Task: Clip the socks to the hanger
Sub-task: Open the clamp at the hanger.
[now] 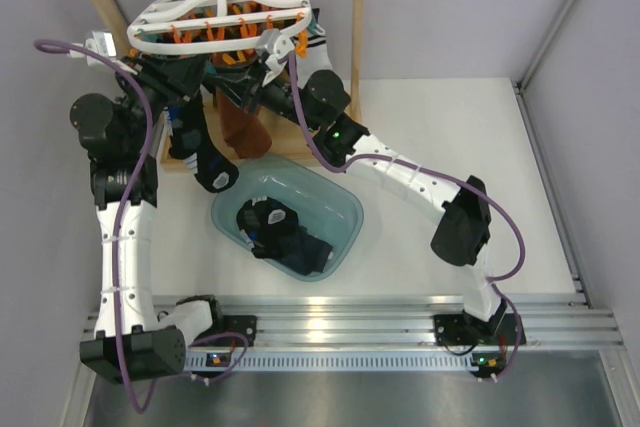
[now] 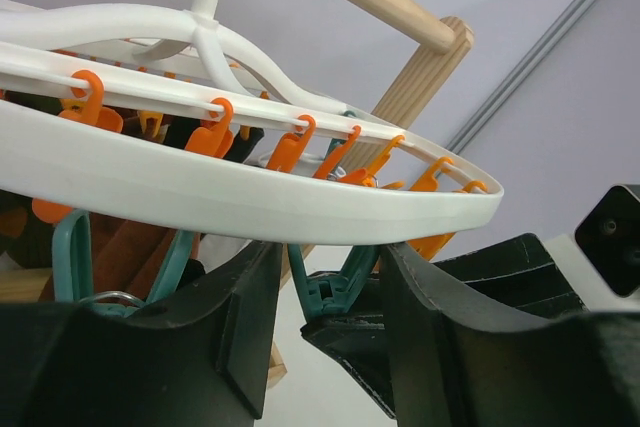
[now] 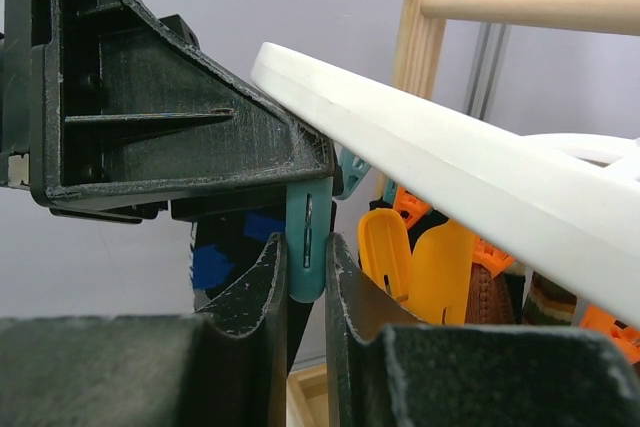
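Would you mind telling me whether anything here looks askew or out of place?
The hanger appears tilted rather than level under the wooden rack. The right gripper, shut on a teal clip, may be pulling its rim aside. Nothing else stands out.

A white tabletop (image 1: 420, 117) is boxed in by pale lilac-grey walls (image 1: 470, 7) that meet at a metal corner strip (image 1: 560, 17). A wooden rack frame (image 1: 356, 7) stands at its far side, and ribbed aluminium rails (image 1: 350, 322) run along the near edge. The light is soft and even.
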Action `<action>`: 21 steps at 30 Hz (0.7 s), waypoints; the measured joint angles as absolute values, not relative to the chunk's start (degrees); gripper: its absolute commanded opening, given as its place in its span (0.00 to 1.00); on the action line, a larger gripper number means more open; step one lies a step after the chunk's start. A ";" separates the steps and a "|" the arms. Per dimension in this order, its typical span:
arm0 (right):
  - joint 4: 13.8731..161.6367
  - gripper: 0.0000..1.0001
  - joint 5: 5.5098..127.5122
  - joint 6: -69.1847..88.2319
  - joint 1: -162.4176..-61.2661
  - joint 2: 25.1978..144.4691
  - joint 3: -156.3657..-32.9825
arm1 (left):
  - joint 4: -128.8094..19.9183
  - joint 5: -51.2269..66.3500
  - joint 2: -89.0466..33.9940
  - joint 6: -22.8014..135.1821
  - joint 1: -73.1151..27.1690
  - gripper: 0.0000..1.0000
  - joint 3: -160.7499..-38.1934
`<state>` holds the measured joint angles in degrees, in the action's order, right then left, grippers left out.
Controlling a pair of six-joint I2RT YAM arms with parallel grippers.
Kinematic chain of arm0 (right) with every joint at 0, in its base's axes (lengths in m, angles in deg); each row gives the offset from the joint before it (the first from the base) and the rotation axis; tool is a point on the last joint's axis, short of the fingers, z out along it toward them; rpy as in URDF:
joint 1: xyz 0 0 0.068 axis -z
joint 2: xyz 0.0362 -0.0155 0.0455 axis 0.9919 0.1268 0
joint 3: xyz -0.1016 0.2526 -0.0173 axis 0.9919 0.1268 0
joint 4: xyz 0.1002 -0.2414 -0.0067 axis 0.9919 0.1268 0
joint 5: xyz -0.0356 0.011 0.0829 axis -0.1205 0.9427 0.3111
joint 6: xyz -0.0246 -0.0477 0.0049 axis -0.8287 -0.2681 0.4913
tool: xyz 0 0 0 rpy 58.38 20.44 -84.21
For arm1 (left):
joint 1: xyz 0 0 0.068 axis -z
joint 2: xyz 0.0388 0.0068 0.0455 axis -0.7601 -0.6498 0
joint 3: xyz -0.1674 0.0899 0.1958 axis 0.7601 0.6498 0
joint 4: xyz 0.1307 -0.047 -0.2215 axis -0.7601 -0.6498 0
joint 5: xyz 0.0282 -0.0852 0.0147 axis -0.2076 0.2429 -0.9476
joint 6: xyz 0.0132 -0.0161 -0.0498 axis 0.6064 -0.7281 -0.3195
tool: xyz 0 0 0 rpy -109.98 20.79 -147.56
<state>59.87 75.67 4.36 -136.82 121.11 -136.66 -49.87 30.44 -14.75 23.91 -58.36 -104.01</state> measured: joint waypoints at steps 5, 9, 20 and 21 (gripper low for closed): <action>59.76 0.00 75.58 4.14 -136.80 121.11 -136.55 | -49.41 30.79 -15.32 23.46 -58.14 0.52 -104.03; 59.70 0.00 75.45 3.75 -136.80 120.98 -136.40 | -49.70 30.70 -16.00 23.98 -57.33 0.49 -104.47; 59.54 0.10 75.30 2.61 -136.80 119.34 -134.61 | -50.07 29.91 -16.00 25.92 -56.43 0.00 -105.45; 59.46 0.25 75.19 2.48 -136.80 119.15 -134.37 | -50.13 30.02 -16.00 25.90 -56.41 0.00 -105.58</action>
<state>59.46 75.19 2.48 -136.80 119.15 -134.37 -50.13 30.02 -16.00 25.90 -56.41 -105.58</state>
